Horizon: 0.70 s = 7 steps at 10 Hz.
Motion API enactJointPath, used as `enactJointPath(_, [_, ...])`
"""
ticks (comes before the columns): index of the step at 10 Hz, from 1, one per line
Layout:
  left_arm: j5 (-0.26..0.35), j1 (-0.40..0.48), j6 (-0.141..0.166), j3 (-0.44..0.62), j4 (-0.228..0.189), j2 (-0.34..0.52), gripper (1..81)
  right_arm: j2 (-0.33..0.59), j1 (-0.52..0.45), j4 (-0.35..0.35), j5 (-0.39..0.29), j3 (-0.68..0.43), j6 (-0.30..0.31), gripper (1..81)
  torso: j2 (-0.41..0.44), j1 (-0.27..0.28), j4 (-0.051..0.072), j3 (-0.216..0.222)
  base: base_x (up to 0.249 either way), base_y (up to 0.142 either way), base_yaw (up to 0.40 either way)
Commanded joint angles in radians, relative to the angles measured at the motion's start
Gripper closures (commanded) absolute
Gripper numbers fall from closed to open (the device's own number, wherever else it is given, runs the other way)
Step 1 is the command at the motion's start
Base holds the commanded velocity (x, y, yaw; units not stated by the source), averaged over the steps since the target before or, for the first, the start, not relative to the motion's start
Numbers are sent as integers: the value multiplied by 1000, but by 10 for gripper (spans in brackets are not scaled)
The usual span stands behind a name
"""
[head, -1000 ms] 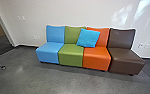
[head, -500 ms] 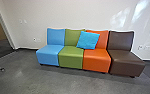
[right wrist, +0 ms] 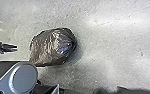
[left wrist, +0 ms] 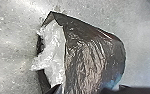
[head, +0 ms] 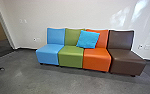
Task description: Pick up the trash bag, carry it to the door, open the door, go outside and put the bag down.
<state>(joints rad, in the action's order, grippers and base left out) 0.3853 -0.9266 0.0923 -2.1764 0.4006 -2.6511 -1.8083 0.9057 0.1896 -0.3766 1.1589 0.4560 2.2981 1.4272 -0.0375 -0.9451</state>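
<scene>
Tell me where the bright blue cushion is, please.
Near the head view's middle, the cushion leans against the green chair and orange chair, left of the brown chair.

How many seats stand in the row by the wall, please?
4: from left to right in the head view, the blue seat, the green seat, the orange seat and the brown seat.
</scene>
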Motion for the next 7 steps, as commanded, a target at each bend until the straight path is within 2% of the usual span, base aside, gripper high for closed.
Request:
enactJointPath(1, [60, 133, 3, 9, 21, 20, 10, 42, -104, -27, -36, -26, 3, 10, 99, 64, 0, -93, 0, 0, 0])
enactJointPath(2, [60, 137, 3, 9, 21, 17, 10, 34, -110, -29, -38, -27, 3, 10, 134, 85, 0, -125, 0, 0, 0])
enactJointPath(3, [60, 146, 3, 9, 17, 15, 10, 18, -113, -38, -50, -26, 3, 10, 167, 106, 0, -62, 0, 0, 0])
enactJointPath(4, [64, 169, 3, 9, 13, 11, 10, 2, -113, -42, -50, -24, 3, 10, 199, 126, 0, -89, 0, 0, 0])
enactJointPath(6, [121, 193, 1, 9, 23, -3, 10, -16, -113, -42, -50, -21, 3, 10, 253, 158, 0, -106, 0, 0, 0])
enactJointPath(7, [121, 193, 1, 4, 15, -20, 10, -27, -115, -42, -50, -15, 3, 10, 287, 179, 0, -110, 0, 0, 0])
